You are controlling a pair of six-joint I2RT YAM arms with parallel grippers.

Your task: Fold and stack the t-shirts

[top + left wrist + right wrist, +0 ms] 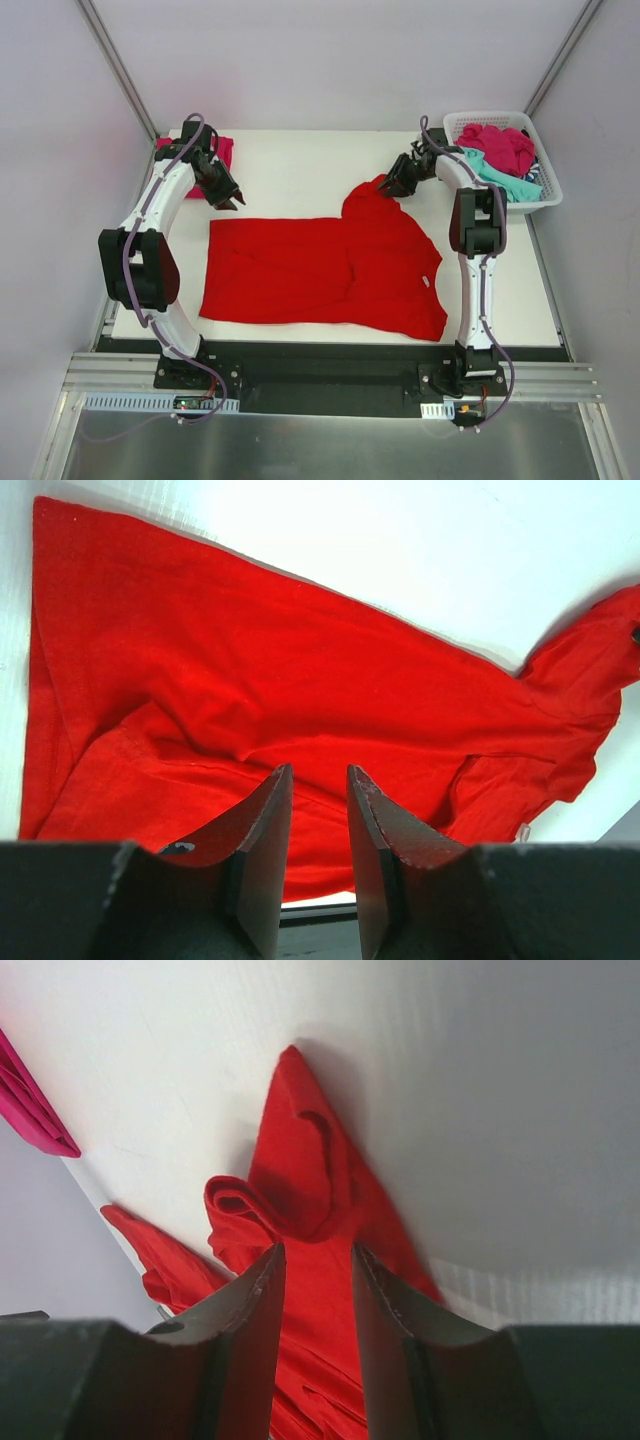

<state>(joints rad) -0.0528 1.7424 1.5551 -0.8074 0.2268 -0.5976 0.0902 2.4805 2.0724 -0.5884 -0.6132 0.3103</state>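
Spread across the middle of the white table (300,165): large red t-shirt (300,270), mostly flat, left half doubled over with a vertical fold edge near the centre. Hem side toward 9 o'clock, collar end toward 3 o'clock. At about 1 o'clock of the shirt, one sleeve (372,195) bunched and peaked up off the surface, rolled over on itself as seen from the right wrist.

Right at that raised sleeve: right gripper (392,188), pointing toward 9 o'clock, jaws parted by a narrow gap, red cloth showing between and past the fingers; cannot tell whether touching the cloth.

At 11 o'clock of the shirt, just off its far left corner: left gripper (232,200), raised above the table, jaws likewise narrowly apart, nothing between them, red fabric below.

Farther out, at the table's 10 o'clock corner, behind the left arm: folded magenta t-shirt (222,150).

At the 2 o'clock corner: white lattice basket (548,195), holding a crumpled magenta t-shirt (500,145) and a teal t-shirt (500,178) draped over its near rim.
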